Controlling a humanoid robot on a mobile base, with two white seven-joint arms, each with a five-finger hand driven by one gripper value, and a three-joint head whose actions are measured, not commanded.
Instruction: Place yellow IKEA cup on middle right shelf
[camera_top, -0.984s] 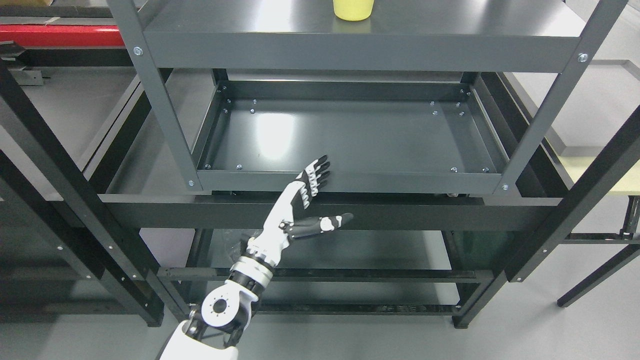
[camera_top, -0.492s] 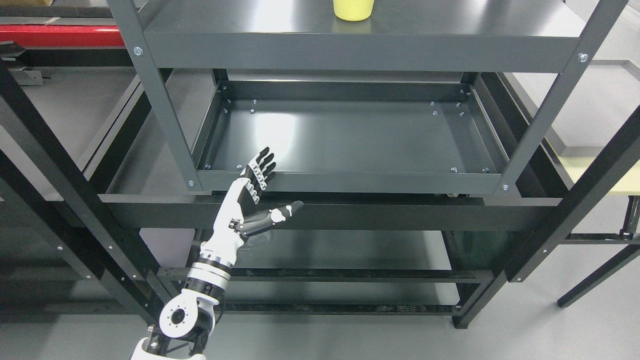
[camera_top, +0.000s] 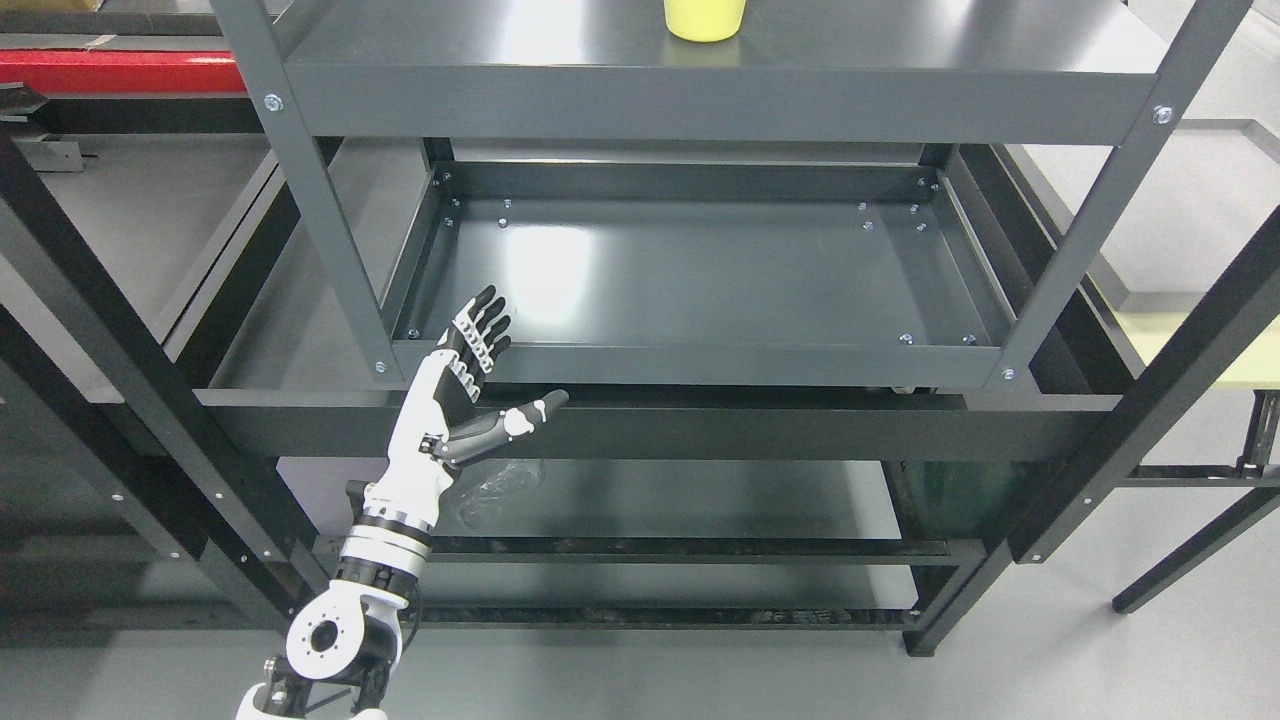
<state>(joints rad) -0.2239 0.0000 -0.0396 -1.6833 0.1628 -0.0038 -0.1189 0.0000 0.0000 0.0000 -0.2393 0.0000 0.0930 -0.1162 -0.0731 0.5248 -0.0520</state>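
The yellow cup (camera_top: 704, 19) is seen standing on the upper shelf (camera_top: 720, 70) of the dark metal rack, cut by the top edge. Well below, the left hand (camera_top: 462, 395) is held empty before the lower tray shelf (camera_top: 700, 362), fingers spread, thumb outstretched.

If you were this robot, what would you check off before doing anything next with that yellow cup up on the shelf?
1. Cup located: ok. The yellow cup stands on the upper shelf, cut off by the top edge of the view.
2. Cup upright: cannot tell, only its base shows.
3. Left hand free: ok, fingers spread, holding nothing.
4. Hand near the cup: not ok, it is low, in front of the lower tray shelf, far from the cup.
5. Right hand available: cannot tell, not in view.
6. Tray shelf free of objects: ok, nothing stands on it.
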